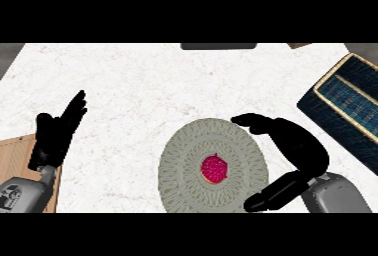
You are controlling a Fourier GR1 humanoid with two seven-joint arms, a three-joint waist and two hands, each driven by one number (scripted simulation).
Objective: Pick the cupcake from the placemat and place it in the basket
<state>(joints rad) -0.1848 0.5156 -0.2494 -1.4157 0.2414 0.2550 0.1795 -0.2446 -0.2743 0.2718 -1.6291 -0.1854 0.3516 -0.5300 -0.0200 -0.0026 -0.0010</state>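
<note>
Head view, white marbled counter, round grey placemat, dark blue basket

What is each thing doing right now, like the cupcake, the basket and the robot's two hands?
cupcake: sitting on the placemat, not held
placemat: flat on the counter, cupcake at its middle
basket: at the right edge; nothing seen inside
right hand: fingers and thumb curved beside the placemat, not touching the cupcake
left hand: open, fingers straight, resting at the left

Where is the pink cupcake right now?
In the head view, the cupcake sits in the middle of the round grey placemat, just left of the right hand.
</note>
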